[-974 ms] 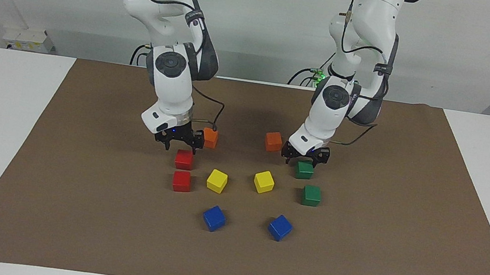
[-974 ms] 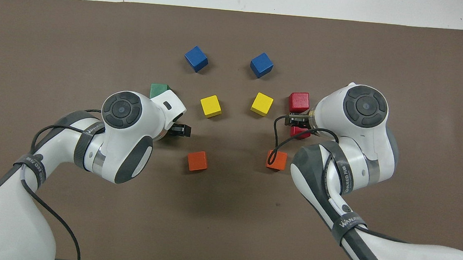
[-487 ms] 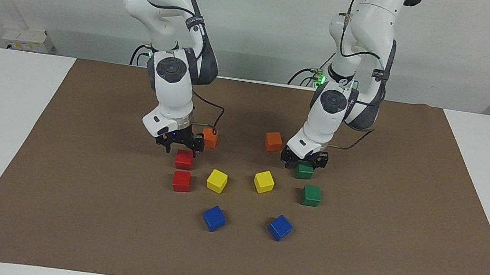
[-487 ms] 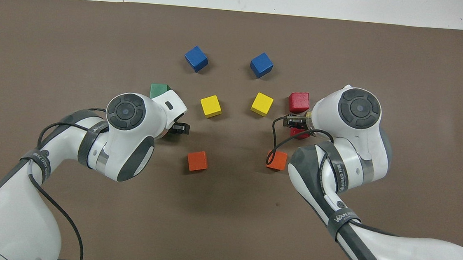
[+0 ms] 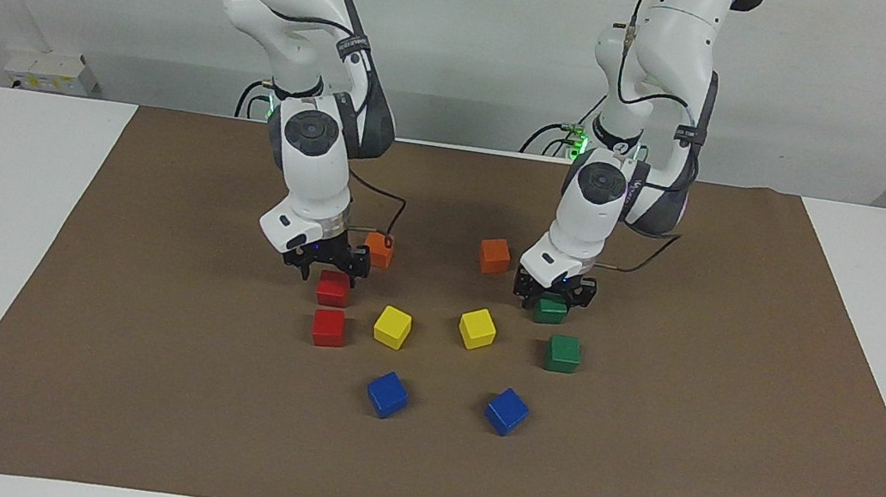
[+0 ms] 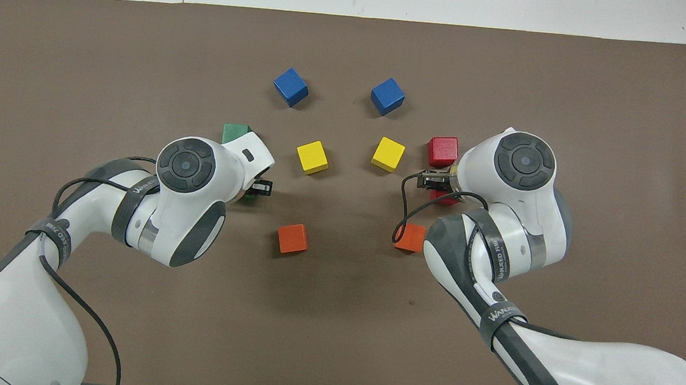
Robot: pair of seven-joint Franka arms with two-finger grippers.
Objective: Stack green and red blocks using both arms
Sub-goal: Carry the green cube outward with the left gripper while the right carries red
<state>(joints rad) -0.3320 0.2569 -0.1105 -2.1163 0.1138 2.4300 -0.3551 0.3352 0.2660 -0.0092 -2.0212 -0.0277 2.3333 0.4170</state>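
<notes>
Two dark green blocks lie toward the left arm's end. My left gripper [image 5: 554,294] is down on the green block [image 5: 550,309] nearer to the robots and shut on it, and the block still rests on the mat. From overhead the left wrist covers most of that block. The second green block [image 5: 563,353] sits free, farther from the robots. Two red blocks lie toward the right arm's end. My right gripper [image 5: 326,263] stands open just over the nearer red block [image 5: 332,289]. The other red block [image 5: 329,328] lies free.
A brown mat [image 5: 130,378] covers the table. Two orange cubes [image 5: 495,256] [image 5: 379,250] lie close by the grippers, nearer to the robots. Two yellow cubes [image 5: 392,326] [image 5: 477,328] sit between the red and green pairs. Two blue cubes [image 5: 387,394] [image 5: 507,411] lie farthest out.
My left gripper has come down around the nearer green block and closed on it. The right gripper has sunk a little toward the nearer red block and stayed open.
</notes>
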